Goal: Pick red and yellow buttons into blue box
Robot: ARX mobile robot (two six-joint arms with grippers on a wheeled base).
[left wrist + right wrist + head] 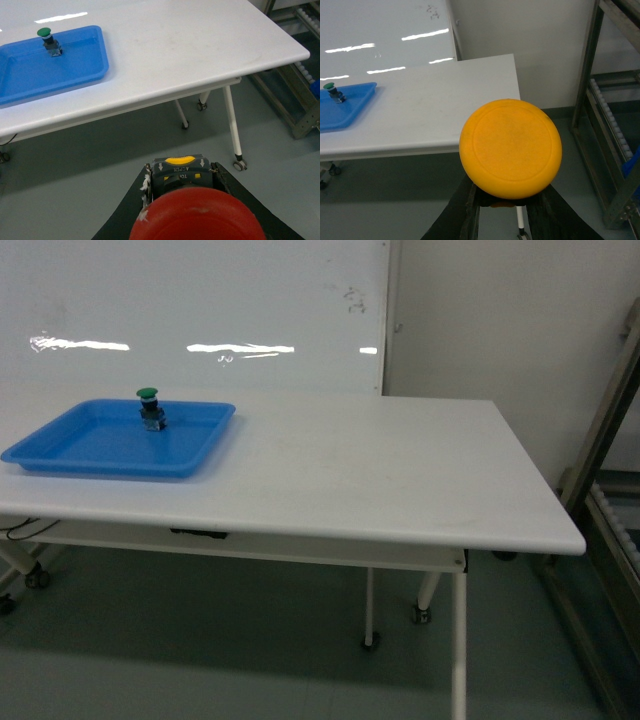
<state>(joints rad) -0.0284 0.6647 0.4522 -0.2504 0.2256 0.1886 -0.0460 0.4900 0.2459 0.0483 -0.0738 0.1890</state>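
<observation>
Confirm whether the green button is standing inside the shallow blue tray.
Yes, the green button stands upright inside the blue tray, near its far edge.

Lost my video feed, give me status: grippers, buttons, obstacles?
Left gripper shut on red button. Right gripper shut on yellow button. Blue box partly in view. Nothing in the way.

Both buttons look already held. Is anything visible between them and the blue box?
Cannot judge: the blue box is only partly in view. The left hand grips the red button, the right hand the yellow button, both off the table. The shallow blue tray with a green button also shows.
</observation>
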